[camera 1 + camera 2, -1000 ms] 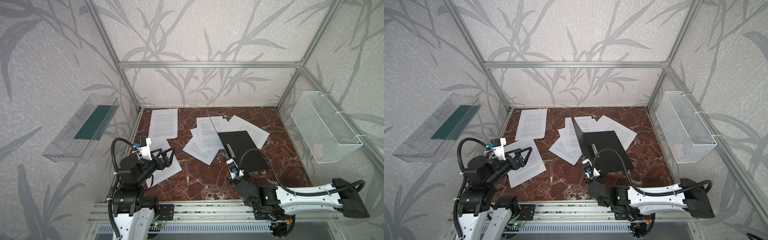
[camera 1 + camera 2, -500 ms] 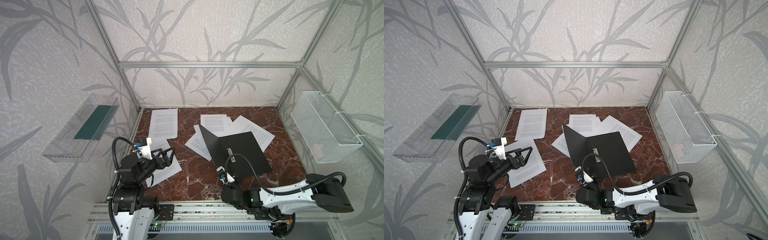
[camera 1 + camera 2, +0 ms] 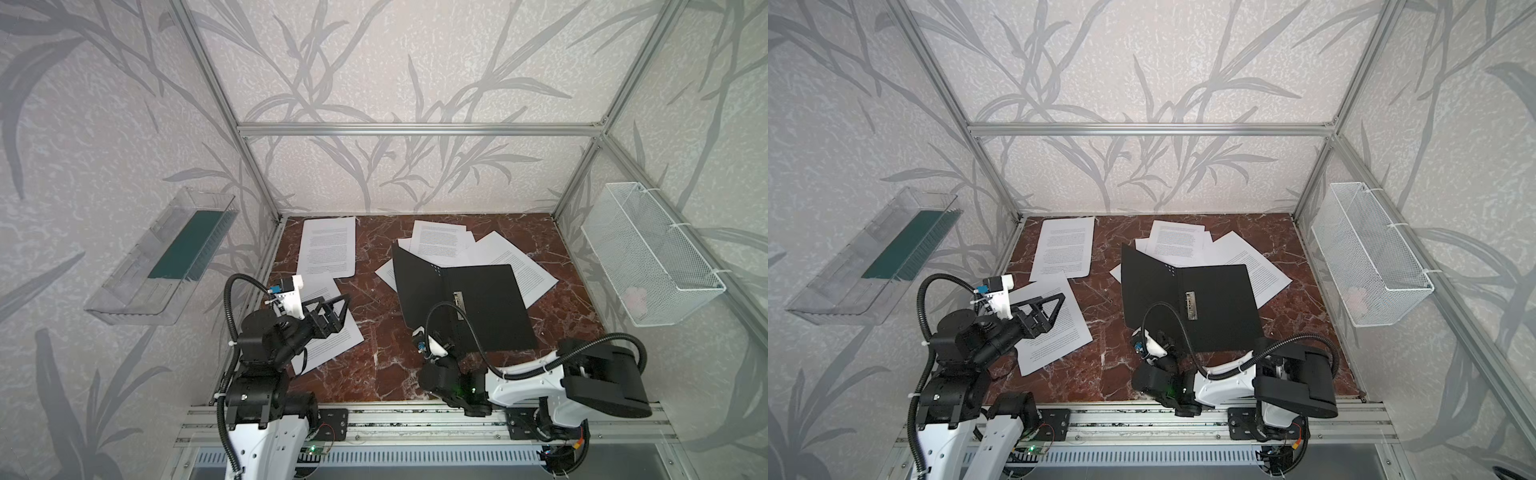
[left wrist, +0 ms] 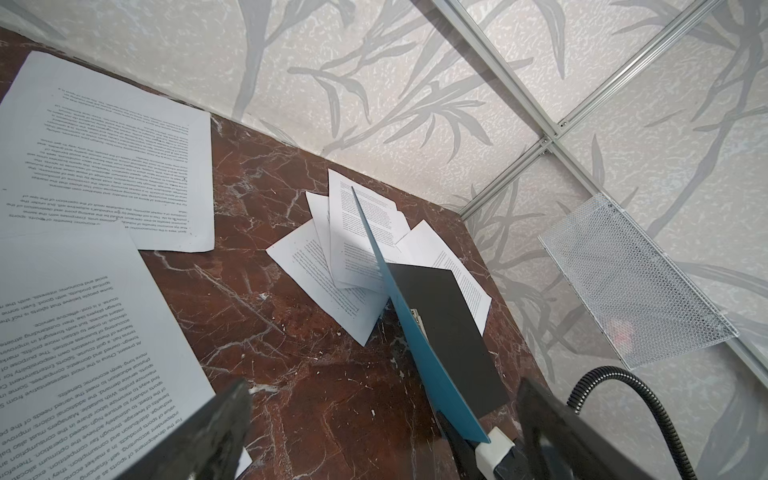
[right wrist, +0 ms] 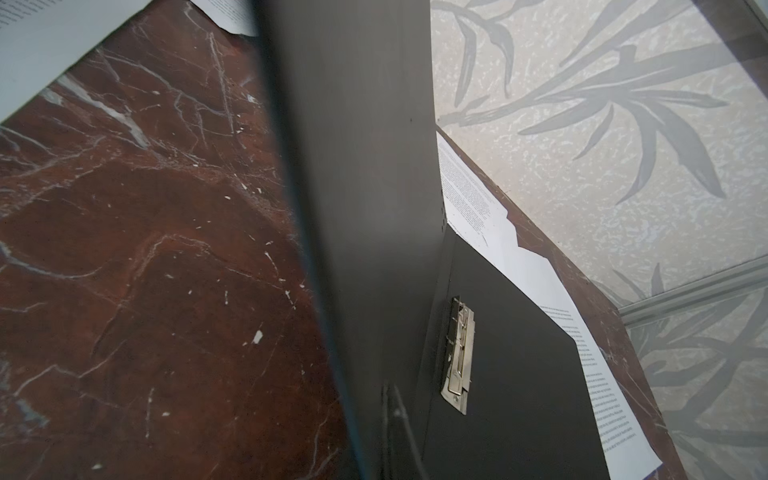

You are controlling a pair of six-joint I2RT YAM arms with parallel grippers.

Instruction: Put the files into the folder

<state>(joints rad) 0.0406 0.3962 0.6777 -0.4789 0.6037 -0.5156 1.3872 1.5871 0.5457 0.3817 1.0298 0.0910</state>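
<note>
In both top views the folder (image 3: 482, 307) lies open right of centre on the marbled desk (image 3: 374, 374). Its black inside faces up, its back cover lies flat, and its front cover stands tilted up along the left side. The left wrist view shows that raised cover's blue outside. A metal clip (image 5: 459, 357) sits on the flat half just beside the fold. The right gripper (image 3: 1162, 335), at the lower middle of the frame, is closed on the near bottom corner of the raised cover. Most of the files (image 3: 440, 241) overlap in a loose fan under and behind the folder, toward the upper centre of the desk. A lone sheet (image 3: 328, 249) lies flat at the desk's upper left. A near sheet (image 3: 332, 349) lies at the lower left, and the left gripper (image 3: 338, 311) hangs above it with its fingers spread wide and nothing between them.
</note>
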